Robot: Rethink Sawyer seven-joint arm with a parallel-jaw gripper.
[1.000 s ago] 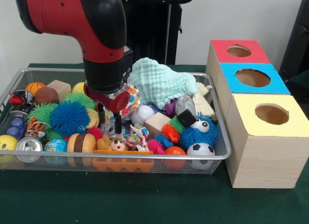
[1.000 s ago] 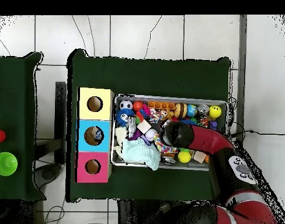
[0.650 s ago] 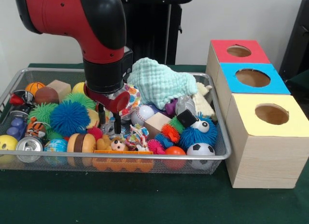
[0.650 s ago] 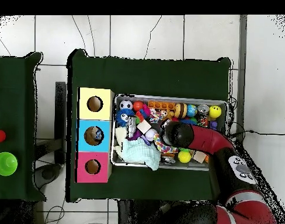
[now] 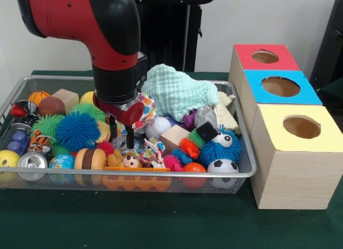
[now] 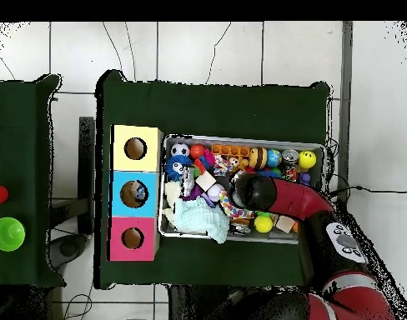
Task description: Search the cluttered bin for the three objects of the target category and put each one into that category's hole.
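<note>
While the target category is not named, the likely candidates can still be weighed by how they would handle, biggest first.

Bin [image 5: 242, 152]: wire mesh tray on the green table, crammed full; its contents lean on one another, so lifting one piece will probably shift its neighbours.

Sorting boxes: red box [image 5: 284, 57], blue box [image 5: 308, 93] and yellow box [image 5: 328, 135] stand in a row just beside the bin, each with one round hole on top.

Cloth [image 5: 177, 90]: mint knit, heaped at the back of the bin; soft and limp, likely to drape and drag, best pinched at a raised fold.

Blue spiky ball [image 5: 76, 131]: sits left of the claw; rubbery bristles look squashy and light, so a grip through the middle should hold.

Wooden block [image 5: 174, 136]: stiff, flat-faced, probably the easiest hold, taken across two opposite faces.

Soccer ball [image 5: 223, 166]: small, smooth and round, against the front wall; liable to squirt out unless caught at its widest part.

Can [image 5: 32, 162]: metal, lying at the front left corner; light, hard and slippery, best gripped across its body.

Gripper [image 5: 121, 135]: lowered into the middle of the clutter, its two dark fingers [image 5: 130, 136] nearly fully open with nothing visibly between them; what lies beneath the tips is too jumbled to tell.
</note>
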